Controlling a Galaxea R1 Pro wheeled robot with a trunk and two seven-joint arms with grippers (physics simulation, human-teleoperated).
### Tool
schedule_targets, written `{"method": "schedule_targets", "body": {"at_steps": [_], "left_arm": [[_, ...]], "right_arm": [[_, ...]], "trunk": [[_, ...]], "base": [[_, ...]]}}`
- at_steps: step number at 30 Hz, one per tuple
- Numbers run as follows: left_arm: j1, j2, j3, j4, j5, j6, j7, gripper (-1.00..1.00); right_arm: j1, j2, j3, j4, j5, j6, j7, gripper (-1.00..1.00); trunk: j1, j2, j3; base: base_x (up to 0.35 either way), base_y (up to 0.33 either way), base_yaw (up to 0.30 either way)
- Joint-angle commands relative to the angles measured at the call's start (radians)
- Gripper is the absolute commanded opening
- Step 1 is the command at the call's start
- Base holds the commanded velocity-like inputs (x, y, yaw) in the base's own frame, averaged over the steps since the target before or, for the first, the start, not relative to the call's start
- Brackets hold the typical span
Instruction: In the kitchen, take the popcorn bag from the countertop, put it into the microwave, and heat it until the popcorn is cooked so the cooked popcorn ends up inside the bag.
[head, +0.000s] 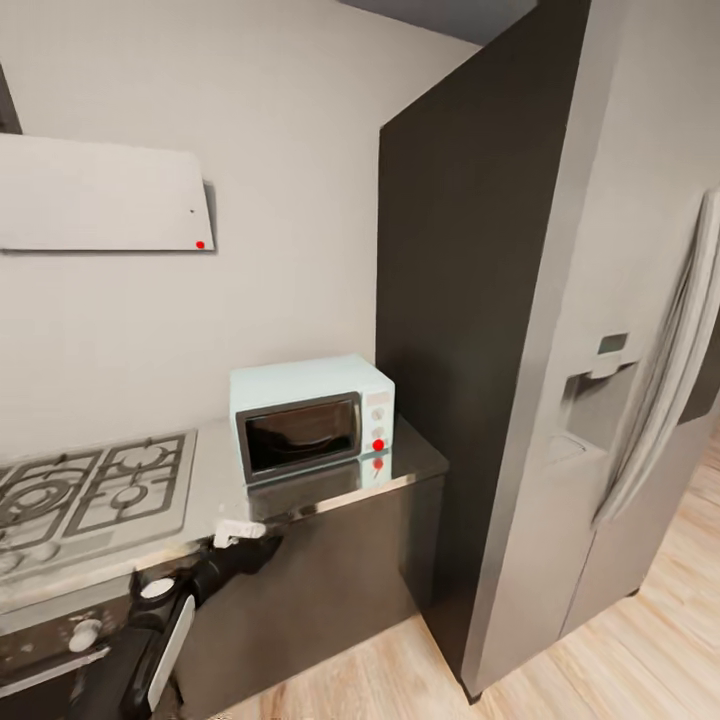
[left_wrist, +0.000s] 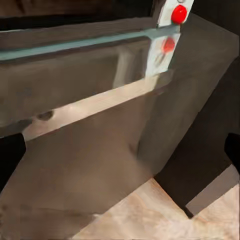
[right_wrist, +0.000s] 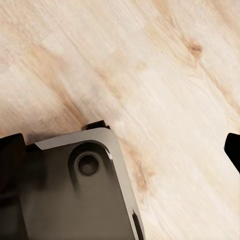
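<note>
1. Nearest us, our left gripper (head: 235, 533) hangs at the countertop (head: 300, 480) edge; its fingers (left_wrist: 10, 155) sit wide apart, empty. Our right claw is open and empty too.
2. Microwave (head: 312, 415) stands shut beside the fridge (head: 560, 350); no popcorn bag is in sight.
3. Risk: reaching forward now, we could knock the counter edge or hob (head: 90, 490).

Wooden floor (right_wrist: 165, 75) (dark robot base (right_wrist: 75, 190))

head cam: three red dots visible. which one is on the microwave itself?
The dot on the microwave control panel, lower right of its front. The one just beneath is its reflection in the countertop; the third sits on the white range hood, upper left.
</note>
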Motion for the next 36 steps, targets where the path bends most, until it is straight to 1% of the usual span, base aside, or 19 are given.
{"method": "schedule_targets", "body": {"at_steps": [1,2,4,5,6,7,8,9,10,12,15,18,19,21,24,30,33,34,36], "left_arm": [[-0.001,0.003,0.008,0.093,0.002,0.007,-0.006,1.00],[-0.001,0.006,0.011,0.161,0.002,0.006,-0.007,1.00],[-0.001,0.011,0.015,0.378,0.002,-0.006,-0.005,1.00],[-0.001,0.011,0.016,0.571,0.002,-0.054,0.016,1.00],[-0.001,0.013,0.017,0.734,0.002,-0.130,0.071,1.00],[-0.001,0.015,0.017,0.841,0.002,-0.175,0.137,1.00],[-0.001,0.020,0.017,0.906,0.002,-0.194,0.182,1.00],[-0.001,0.036,0.017,1.018,0.003,-0.211,0.259,1.00],[0.000,0.047,0.017,1.058,0.003,-0.215,0.289,1.00],[0.022,0.069,0.016,1.087,0.004,-0.204,0.312,1.00],[0.180,0.087,0.016,1.099,0.004,-0.125,0.322,1.00],[0.275,0.088,0.015,1.102,0.004,-0.101,0.325,1.00],[0.284,0.089,0.015,1.102,0.004,-0.097,0.325,1.00],[0.302,0.090,0.014,1.102,0.004,-0.088,0.325,1.00],[0.307,0.086,0.014,1.103,0.004,-0.086,0.325,1.00],[0.308,0.082,0.014,1.102,0.002,-0.087,0.325,1.00],[0.308,0.079,0.014,1.102,0.002,-0.087,0.324,1.00],[0.308,0.077,0.014,1.102,0.002,-0.088,0.324,1.00],[0.308,0.075,0.013,1.102,0.002,-0.092,0.324,1.00]], "right_arm": [[0.000,-0.001,-0.007,0.003,-0.001,-0.004,0.003,1.00],[0.000,0.000,-0.007,0.003,-0.001,-0.004,0.003,1.00],[0.000,-0.001,-0.007,0.003,0.000,-0.004,0.003,1.00],[0.000,-0.001,-0.007,0.003,0.000,-0.004,0.004,1.00],[0.000,0.000,-0.007,0.003,-0.001,-0.004,0.005,1.00],[0.000,0.000,-0.007,0.003,-0.001,-0.005,0.005,1.00],[0.000,0.000,-0.007,0.003,0.000,-0.004,0.005,1.00],[0.000,0.000,-0.007,0.003,0.000,-0.004,0.005,1.00],[0.000,-0.001,-0.007,0.003,0.000,-0.004,0.005,1.00],[0.000,-0.001,-0.008,0.003,0.000,-0.004,0.005,1.00],[0.000,-0.001,-0.010,-0.004,0.001,-0.005,0.005,1.00],[-0.001,0.001,-0.008,-0.028,0.001,-0.055,0.007,1.00],[-0.003,0.002,-0.007,-0.033,0.001,-0.088,0.008,1.00],[-0.014,0.004,-0.007,-0.041,0.001,-0.227,0.009,1.00],[-0.018,0.004,-0.006,-0.044,0.001,-0.330,0.010,1.00],[-0.018,0.001,0.031,-0.054,0.002,-0.349,0.010,1.00],[-0.029,0.000,0.040,-0.159,0.001,-0.348,0.037,1.00],[-0.074,0.000,0.043,-0.190,0.001,-0.348,0.076,1.00],[-0.129,0.000,0.043,-0.203,0.001,-0.348,0.094,1.00]], "trunk": [[0.000,-0.001,0.000],[0.000,-0.001,0.000],[0.000,-0.001,-0.001],[0.000,-0.001,-0.001],[0.000,-0.001,-0.001],[0.000,-0.001,-0.002],[0.000,-0.001,-0.002],[0.000,-0.001,-0.002],[0.000,-0.001,-0.003],[0.000,-0.001,-0.004],[0.000,-0.001,-0.005],[0.000,-0.001,-0.007],[0.000,-0.001,-0.008],[0.000,-0.001,-0.009],[0.000,-0.001,-0.012],[0.000,-0.001,-0.014],[0.000,-0.001,-0.014],[0.000,-0.001,-0.014],[0.000,-0.001,-0.014]], "base": [[-0.003,0.000,0.276],[-0.002,0.000,0.276],[-0.001,0.000,0.276],[0.000,0.000,0.276],[0.000,0.000,0.276],[0.000,0.000,0.276],[0.000,0.000,0.276],[0.000,0.000,0.276],[0.000,0.000,0.276],[0.000,0.000,0.276],[0.000,0.000,0.275],[0.000,0.000,0.268],[0.000,0.000,0.262],[0.000,0.000,0.261],[0.000,0.000,0.254],[0.000,0.000,0.102],[0.000,0.000,0.004],[0.000,0.000,0.000],[0.000,0.000,0.000]]}}
